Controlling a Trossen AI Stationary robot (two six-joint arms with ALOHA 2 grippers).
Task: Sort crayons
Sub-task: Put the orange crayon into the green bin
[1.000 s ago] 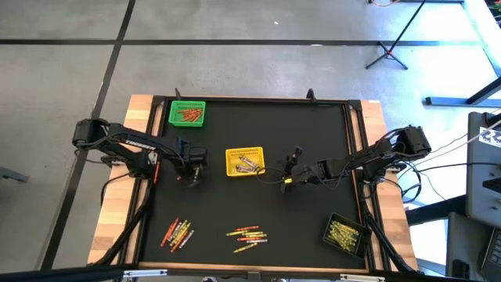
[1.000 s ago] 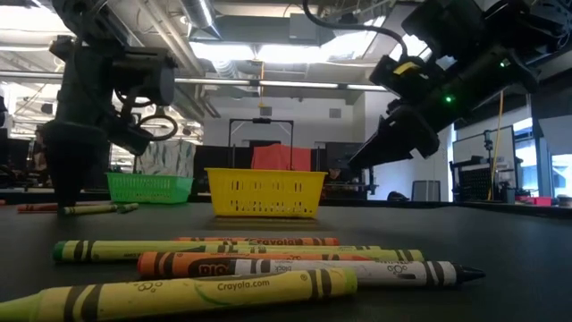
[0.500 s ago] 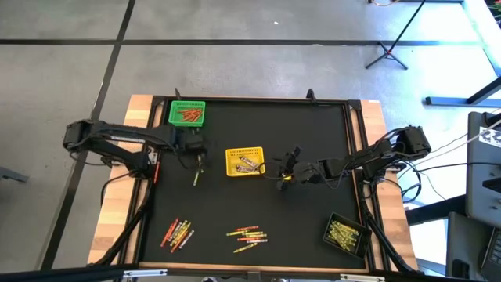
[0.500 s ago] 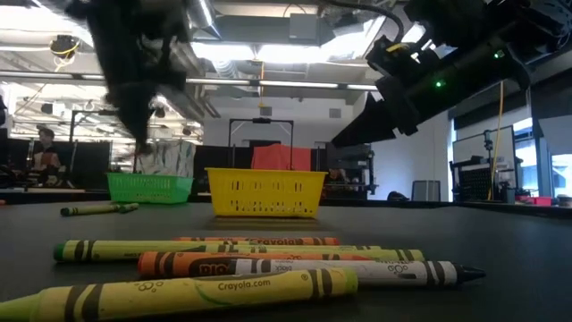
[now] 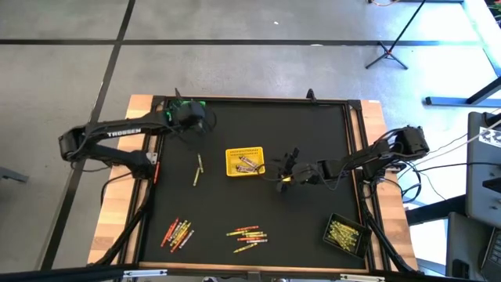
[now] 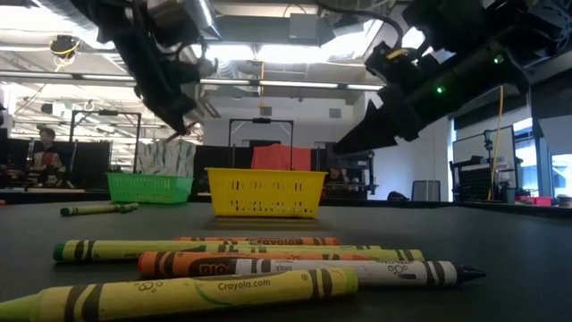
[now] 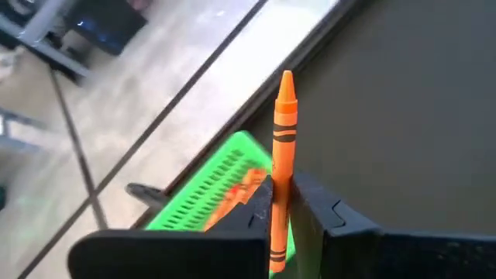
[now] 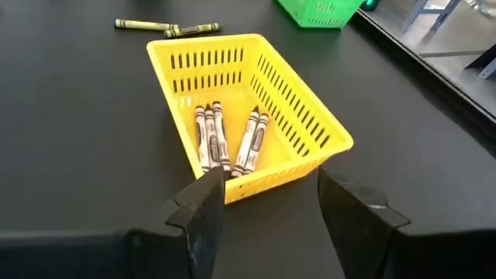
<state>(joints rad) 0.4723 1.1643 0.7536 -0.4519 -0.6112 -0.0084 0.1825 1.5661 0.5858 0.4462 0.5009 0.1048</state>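
Note:
My left gripper (image 5: 190,117) is at the far left of the table, raised over the green basket (image 7: 203,198), and shut on an orange crayon (image 7: 284,124). Orange-red crayons lie in that basket. My right gripper (image 8: 267,194) stands open just right of the yellow basket (image 8: 298,124), with nothing between its fingers. Several pale-wrapped crayons (image 8: 213,136) lie on the yellow basket's floor. Two green crayons (image 5: 197,169) lie on the mat left of the yellow basket. My left gripper pinches the orange crayon's lower half (image 7: 280,194) between its two fingers. The crayon lies along the fingers, and its pointed tip (image 7: 286,77) sticks out well past them. It is lifted clear of the table, over the green basket.
Two loose heaps of crayons (image 5: 177,232) (image 5: 246,236) lie near the front edge. A black basket (image 5: 345,234) with yellow-green crayons stands at the front right. A raised frame (image 5: 258,99) runs around the black mat.
My left gripper has risen off the mat beside the two green crayons and gone toward the far edge to above the green basket. It has tipped from pointing straight down to slanting. The two green crayons stay where they lay.

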